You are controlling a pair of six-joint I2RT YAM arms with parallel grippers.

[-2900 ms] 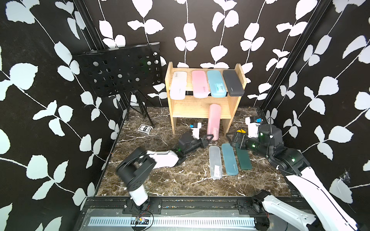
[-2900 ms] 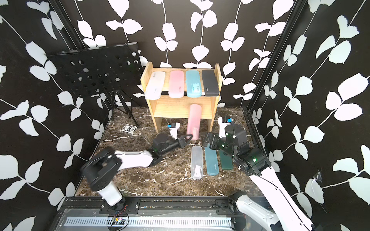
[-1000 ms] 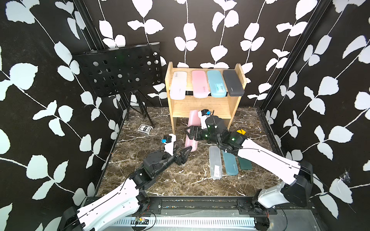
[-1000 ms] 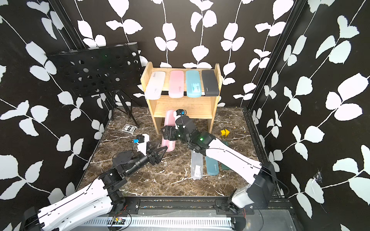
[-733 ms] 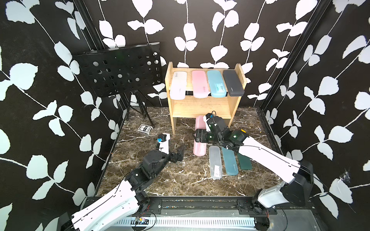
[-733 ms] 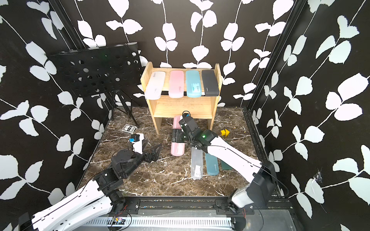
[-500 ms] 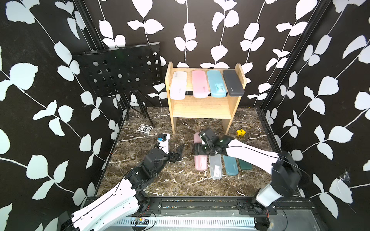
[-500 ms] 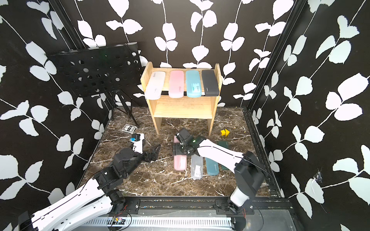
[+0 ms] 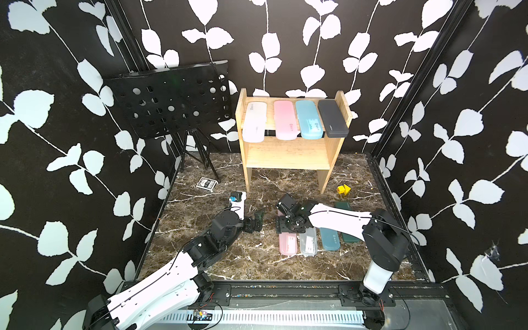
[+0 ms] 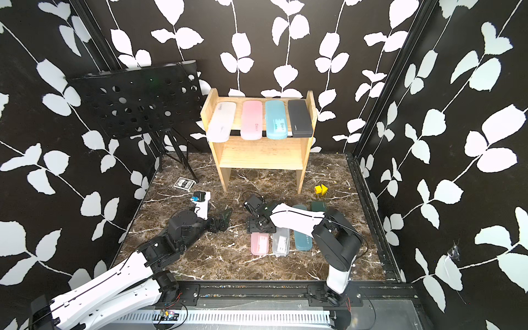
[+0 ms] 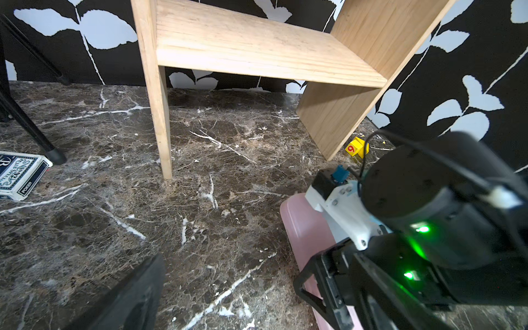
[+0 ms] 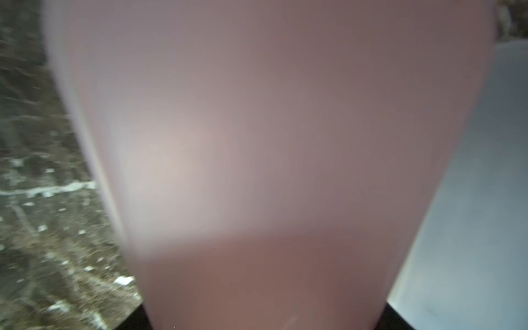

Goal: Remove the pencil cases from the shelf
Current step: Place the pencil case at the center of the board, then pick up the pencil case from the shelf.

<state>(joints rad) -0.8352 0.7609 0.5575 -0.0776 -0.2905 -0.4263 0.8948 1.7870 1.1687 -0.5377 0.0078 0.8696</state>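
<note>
Pink pencil case lies flat on the marble floor, just beside the frosted case, in front of the shelf. Your right gripper is clamped on its shelf-side end. Four more cases lie on the shelf's top tier. Your left gripper hangs spread wide and empty, high over the floor.

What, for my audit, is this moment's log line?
right gripper: shut on floor pink case; left gripper: open, empty; shelf: holds four cases
</note>
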